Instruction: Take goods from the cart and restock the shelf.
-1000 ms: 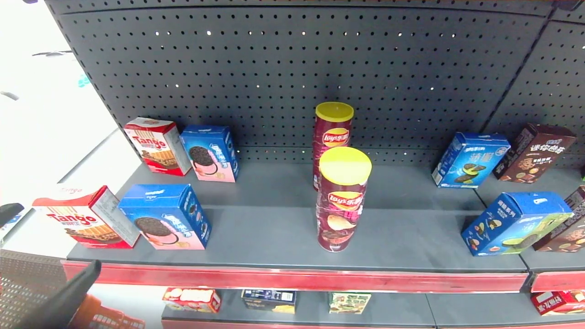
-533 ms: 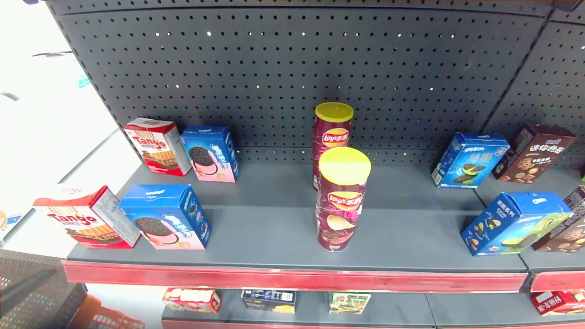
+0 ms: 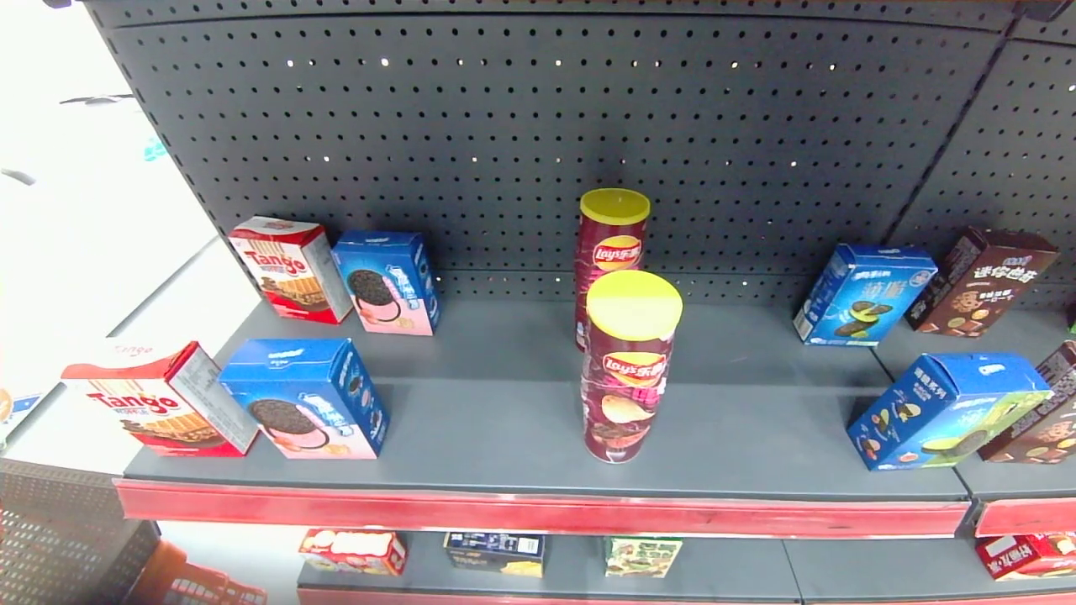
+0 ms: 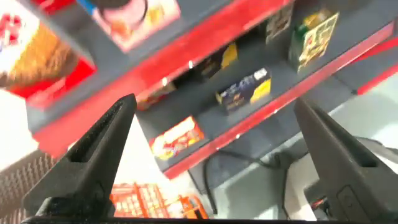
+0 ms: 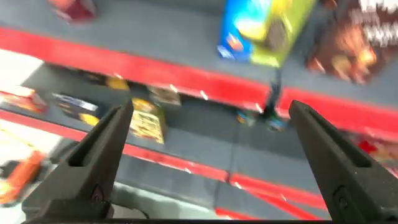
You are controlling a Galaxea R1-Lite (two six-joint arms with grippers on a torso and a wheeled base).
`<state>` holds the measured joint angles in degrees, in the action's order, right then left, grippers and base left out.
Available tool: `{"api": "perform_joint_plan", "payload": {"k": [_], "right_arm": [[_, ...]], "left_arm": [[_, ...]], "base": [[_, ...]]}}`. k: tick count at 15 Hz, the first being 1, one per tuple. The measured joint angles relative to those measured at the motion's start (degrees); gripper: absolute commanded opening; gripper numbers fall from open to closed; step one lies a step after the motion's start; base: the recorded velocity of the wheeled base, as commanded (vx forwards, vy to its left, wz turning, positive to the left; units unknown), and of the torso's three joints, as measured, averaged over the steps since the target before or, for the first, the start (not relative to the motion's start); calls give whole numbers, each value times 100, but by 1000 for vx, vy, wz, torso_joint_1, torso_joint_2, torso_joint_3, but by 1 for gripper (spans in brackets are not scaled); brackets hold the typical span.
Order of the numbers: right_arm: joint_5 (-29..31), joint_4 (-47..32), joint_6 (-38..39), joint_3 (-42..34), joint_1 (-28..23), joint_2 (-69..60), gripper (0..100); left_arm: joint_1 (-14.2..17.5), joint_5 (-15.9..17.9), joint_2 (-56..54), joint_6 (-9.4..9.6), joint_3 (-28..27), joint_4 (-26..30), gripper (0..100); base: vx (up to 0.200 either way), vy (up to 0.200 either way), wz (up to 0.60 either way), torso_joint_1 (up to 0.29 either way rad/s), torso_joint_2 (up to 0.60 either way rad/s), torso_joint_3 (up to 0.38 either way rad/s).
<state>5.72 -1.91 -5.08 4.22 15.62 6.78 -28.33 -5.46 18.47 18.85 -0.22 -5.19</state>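
Two maroon chip cans with yellow lids stand mid-shelf, one in front and one behind. Red wafer boxes and blue cookie boxes stand on the left of the grey shelf. Blue-green boxes and brown boxes are on the right. My left gripper is open and holds nothing, below the shelf's red front edge, with the orange cart basket beneath. My right gripper is open and holds nothing, facing the lower shelf under a blue-green box.
A dark perforated back panel rises behind the goods. The lower shelf carries small boxes. A dark mesh cart wall and an orange basket sit at the lower left. Open shelf room lies either side of the cans.
A dark gripper finger at the lower left of the head view has dropped down and left that view. The goods on the shelf have not moved.
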Motion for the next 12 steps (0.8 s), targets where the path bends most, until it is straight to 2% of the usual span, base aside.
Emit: {"api": "perform_joint_plan", "payload": {"k": [2, 5, 6, 8, 10, 11, 12], "right_arm": [[66, -33, -16, -130, -245, -22, 100], [-41, -29, -24, -174, -1342, 160, 100], [-79, -27, -24, -177, -1632, 143, 100], [-358, 9, 126, -183, -1715, -141, 100], [-1184, 37, 233, -202, -1610, -444, 100], [-1170, 30, 260, -211, -1588, -524, 100], [-647, 26, 295, -211, -1573, -584, 100]], "left_arm": [[472, -12, -463, -93, -22, 262, 100], [1356, 18, -731, -152, -38, 328, 100], [1535, 38, -844, -158, -40, 334, 100], [1698, 67, -1098, -178, -40, 334, 100], [1764, 339, -1269, -137, -35, 330, 100], [1775, 421, -1313, -134, -30, 328, 100], [1777, 429, -1348, -158, -30, 330, 100]], "base": [[0, 0, 0, 0, 0, 0], [0, 0, 0, 0, 0, 0], [0, 0, 0, 0, 0, 0], [0, 0, 0, 0, 0, 0], [0, 0, 0, 0, 0, 0], [0, 0, 0, 0, 0, 0], [0, 0, 0, 0, 0, 0]]}}
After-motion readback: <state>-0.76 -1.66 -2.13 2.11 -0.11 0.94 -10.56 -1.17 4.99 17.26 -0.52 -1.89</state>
